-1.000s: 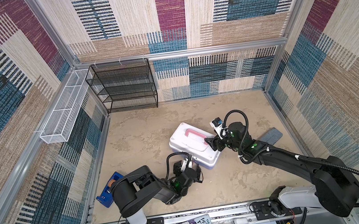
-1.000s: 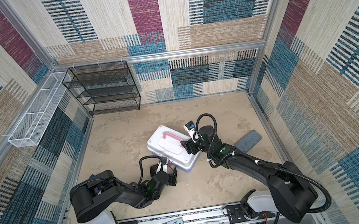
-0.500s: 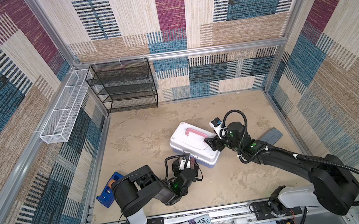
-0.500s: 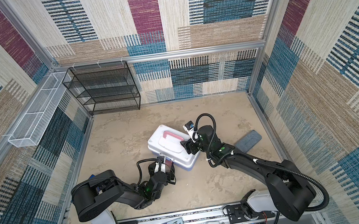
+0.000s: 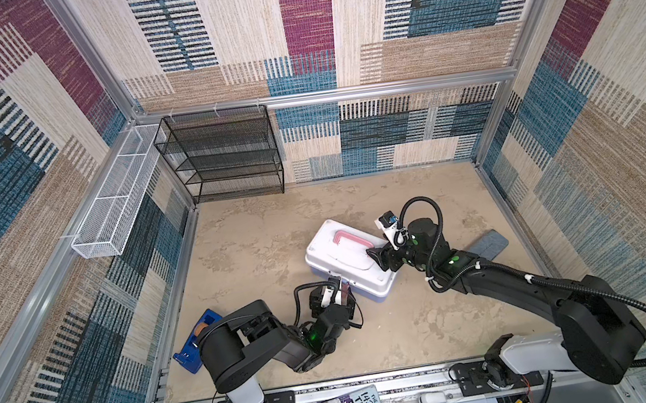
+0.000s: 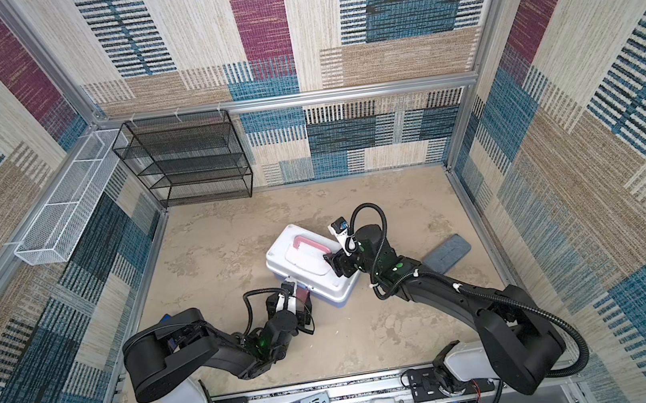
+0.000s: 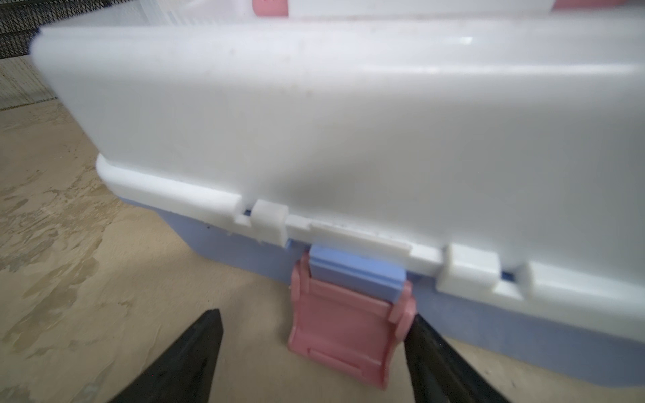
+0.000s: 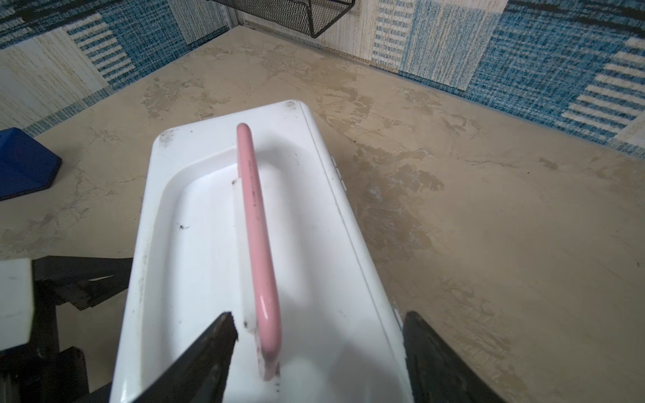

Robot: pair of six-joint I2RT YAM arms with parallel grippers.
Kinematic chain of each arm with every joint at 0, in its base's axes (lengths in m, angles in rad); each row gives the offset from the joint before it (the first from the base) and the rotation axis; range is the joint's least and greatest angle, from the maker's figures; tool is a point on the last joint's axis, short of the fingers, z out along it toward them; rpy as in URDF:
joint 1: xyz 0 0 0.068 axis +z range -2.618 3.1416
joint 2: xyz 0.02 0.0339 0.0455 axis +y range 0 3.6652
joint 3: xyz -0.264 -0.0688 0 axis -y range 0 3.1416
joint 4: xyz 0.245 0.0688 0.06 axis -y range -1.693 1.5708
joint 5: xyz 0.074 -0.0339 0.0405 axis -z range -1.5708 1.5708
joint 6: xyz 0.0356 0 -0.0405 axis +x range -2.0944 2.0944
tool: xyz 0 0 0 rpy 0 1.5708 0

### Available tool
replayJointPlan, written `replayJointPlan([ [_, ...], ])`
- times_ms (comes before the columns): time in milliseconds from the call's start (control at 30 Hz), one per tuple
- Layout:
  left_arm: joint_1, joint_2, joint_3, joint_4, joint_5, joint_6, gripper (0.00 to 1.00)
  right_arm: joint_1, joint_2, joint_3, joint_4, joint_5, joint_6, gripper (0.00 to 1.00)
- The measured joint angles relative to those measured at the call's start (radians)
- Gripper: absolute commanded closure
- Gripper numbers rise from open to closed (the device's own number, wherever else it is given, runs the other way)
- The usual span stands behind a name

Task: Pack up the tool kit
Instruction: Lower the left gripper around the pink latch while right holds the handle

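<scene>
Straddling the glossy pink handle (image 8: 260,244) of the smooth, rounded white toolbox (image 8: 195,244), our right gripper (image 8: 319,315) gapes wide; our left gripper (image 7: 314,315), spread too, flanks the ribbed pink latch (image 7: 345,331).

Looks down the closed white toolbox (image 8: 195,244), pink handle (image 8: 258,244) running along the lid's middle. Straddles the handle's near end with the right gripper (image 8: 317,352) spread wide, one finger (image 8: 209,359) over the lid, the other at its edge. Shows a blue object (image 8: 24,164) on the worktop (image 8: 488,209) beside the toolbox's far end, a black wire-mesh rack (image 8: 296,14) well beyond.
</scene>
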Motion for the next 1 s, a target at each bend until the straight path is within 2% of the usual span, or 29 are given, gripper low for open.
replayJointPlan([
  [267,0.006,-0.025,0.011,-0.052,0.012,0.005,0.16,0.000,0.023,0.007,0.003,-0.077,0.026,0.31],
  [333,0.010,-0.030,0.012,-0.064,0.021,0.008,0.16,0.000,0.028,0.007,0.003,-0.086,0.043,0.37],
  [400,0.017,-0.036,0.015,-0.082,0.033,0.012,0.15,0.000,0.032,0.008,0.004,-0.094,0.058,0.49],
  [533,0.042,-0.053,0.010,-0.093,0.082,0.016,0.15,0.003,0.045,0.011,0.011,-0.116,0.094,0.61],
  [767,0.089,-0.098,0.016,-0.164,0.184,0.019,0.15,0.021,0.056,0.011,0.028,-0.135,0.151,0.68],
  [867,0.103,-0.111,0.021,-0.192,0.212,0.019,0.15,0.026,0.061,0.015,0.031,-0.132,0.187,0.74],
  [1000,0.125,-0.122,0.021,-0.219,0.209,0.019,0.15,0.034,0.066,0.017,0.035,-0.122,0.232,0.79],
])
